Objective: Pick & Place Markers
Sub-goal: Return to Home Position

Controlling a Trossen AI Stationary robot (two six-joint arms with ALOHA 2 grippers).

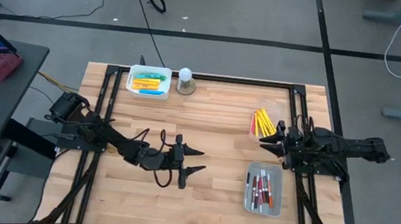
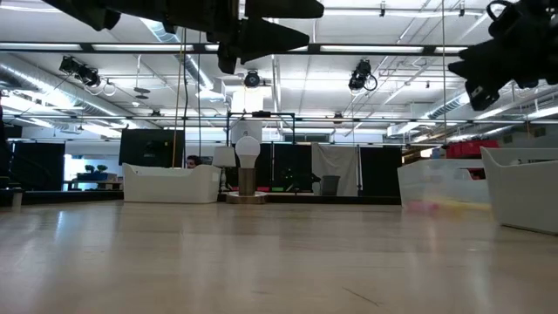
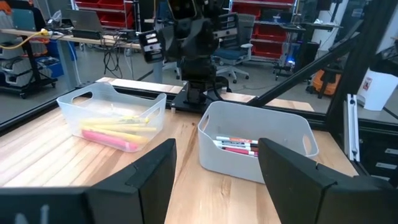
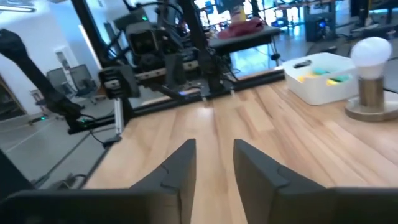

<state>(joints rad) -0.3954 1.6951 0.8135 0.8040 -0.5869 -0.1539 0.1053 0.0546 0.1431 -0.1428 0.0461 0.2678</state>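
Observation:
The markers lie in three bins. A white bin at the far left holds yellow, green and blue ones. A clear bin at the right holds yellow and pink ones. A grey bin at the near right holds white and red ones. My left gripper hangs open and empty above the table's middle. My right gripper hangs above the table beside the clear bin's near edge, fingers a little apart and empty. Both grippers show high up in the low view, the left one and the right one.
A white ball-topped round object stands on a metal base next to the white bin at the far edge. Black frame rails run along the table's left, far and right sides. Bare wood lies between the two grippers.

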